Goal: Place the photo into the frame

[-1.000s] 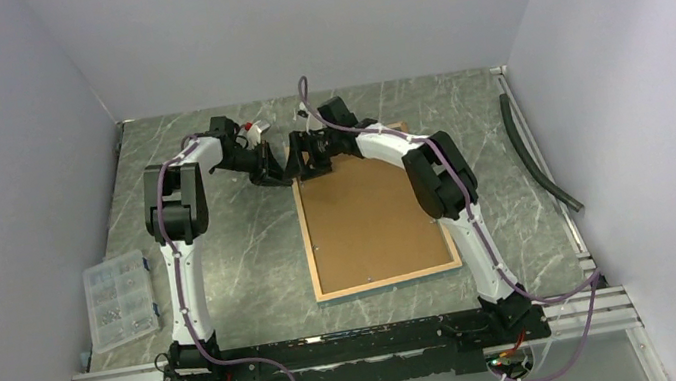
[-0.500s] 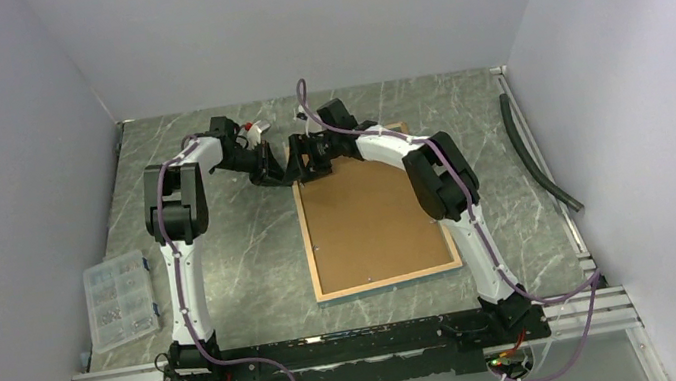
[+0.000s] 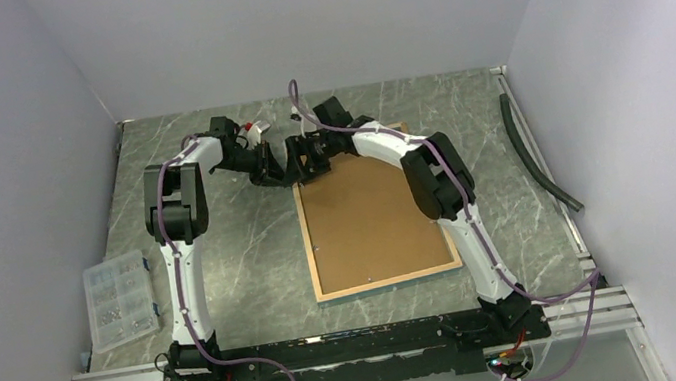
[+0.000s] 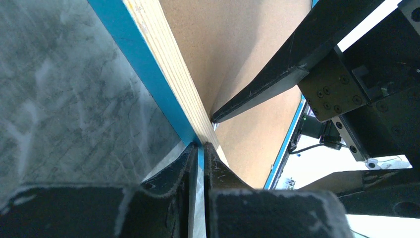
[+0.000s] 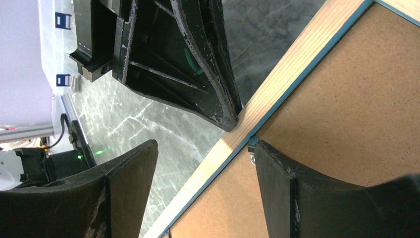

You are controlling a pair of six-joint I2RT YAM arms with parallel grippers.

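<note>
Frame (image 4: 168, 79) face-down, left gripper (image 4: 202, 145) closed against far corner, right gripper (image 5: 204, 145) spread astride edge

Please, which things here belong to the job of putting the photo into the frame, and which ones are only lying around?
For the job: frame, face down; brown backing panel in it; left gripper, shut, at its edge; right gripper, open, astride that edge. The photo is not in view.
Lying about: clear parts box; black hose.
</note>
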